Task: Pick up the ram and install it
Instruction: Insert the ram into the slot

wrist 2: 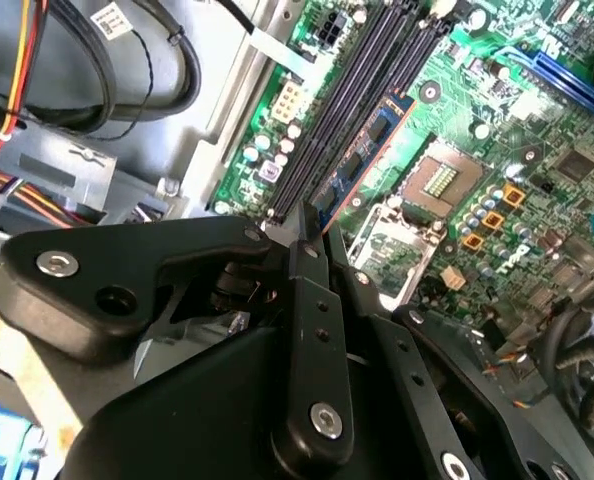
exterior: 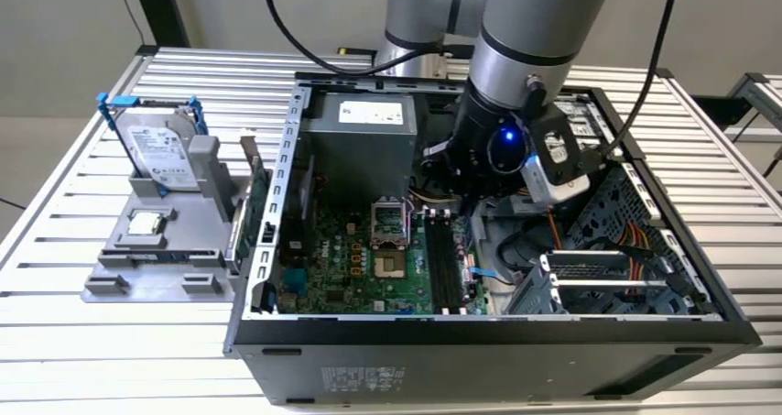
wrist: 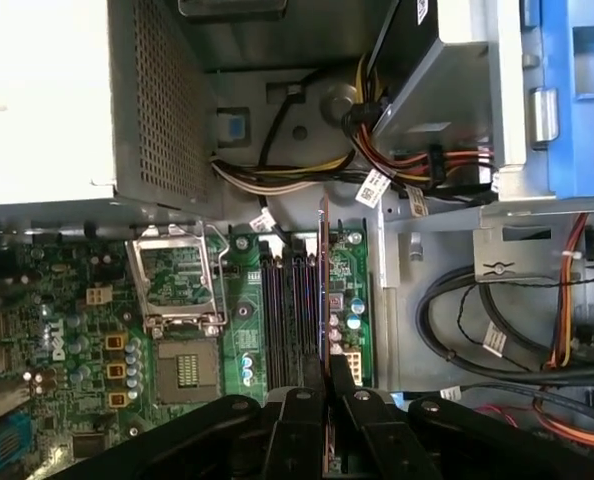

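In the first wrist view the ram (wrist: 324, 280) (wrist 2: 372, 150) shows edge-on as a thin brownish line, in the second as a blue board with an orange-lit edge. It stands on its long edge over the black memory slots (wrist: 287, 310) (wrist 2: 352, 90) of the green motherboard (exterior: 354, 259). My gripper (wrist: 329, 375) (wrist 2: 312, 235) is shut on the ram's near end, its black fingers (wrist: 362, 420) pressed to both faces. Whether the ram touches a slot I cannot tell. In the exterior view my gripper (exterior: 471, 172) hangs inside the open computer case (exterior: 489, 328), above the far end of the slots (exterior: 442, 259).
A grey power supply (exterior: 366, 131) and cable bundles (wrist: 277, 180) lie just beyond the slots. The open processor socket (exterior: 388, 218) is beside them. A drive cage (exterior: 611, 278) stands at the exterior view's right. Outside the case, a grey stand (exterior: 159, 268) holds a hard drive (exterior: 159, 149) and a processor chip (exterior: 146, 221).
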`<state>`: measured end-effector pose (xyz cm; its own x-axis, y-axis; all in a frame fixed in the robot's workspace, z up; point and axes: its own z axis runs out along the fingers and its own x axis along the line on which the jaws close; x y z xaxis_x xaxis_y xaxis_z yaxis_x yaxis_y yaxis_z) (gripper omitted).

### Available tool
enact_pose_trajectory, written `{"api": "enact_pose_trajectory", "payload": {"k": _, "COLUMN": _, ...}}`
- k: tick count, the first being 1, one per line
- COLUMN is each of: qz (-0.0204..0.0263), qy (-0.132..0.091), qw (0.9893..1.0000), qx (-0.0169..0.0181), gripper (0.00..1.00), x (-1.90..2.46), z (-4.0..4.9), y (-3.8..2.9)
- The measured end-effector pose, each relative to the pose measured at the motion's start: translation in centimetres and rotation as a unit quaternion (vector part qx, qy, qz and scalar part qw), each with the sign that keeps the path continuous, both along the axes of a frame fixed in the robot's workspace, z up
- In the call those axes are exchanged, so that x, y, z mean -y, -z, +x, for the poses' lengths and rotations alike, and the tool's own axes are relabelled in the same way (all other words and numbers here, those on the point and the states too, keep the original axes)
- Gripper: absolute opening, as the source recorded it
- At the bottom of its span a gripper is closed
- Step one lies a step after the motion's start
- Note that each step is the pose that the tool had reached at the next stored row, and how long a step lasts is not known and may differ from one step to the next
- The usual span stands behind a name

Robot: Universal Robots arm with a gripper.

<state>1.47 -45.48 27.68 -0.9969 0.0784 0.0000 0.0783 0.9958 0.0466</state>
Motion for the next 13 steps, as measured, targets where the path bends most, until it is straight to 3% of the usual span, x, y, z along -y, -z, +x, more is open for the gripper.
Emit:
{"api": "enact_pose_trajectory", "payload": {"k": 3, "qz": 0.0, "qy": 0.0, "qw": 1.0, "qx": 0.0, "gripper": 0.0, "x": 0.29, "z": 0.0, "y": 0.31}}
{"api": "enact_pose_trajectory", "payload": {"k": 13, "qz": -0.0003, "qy": 0.0, "qw": 1.0, "qx": 0.0011, "gripper": 0.0, "x": 0.57, "z": 0.0, "y": 1.52}}
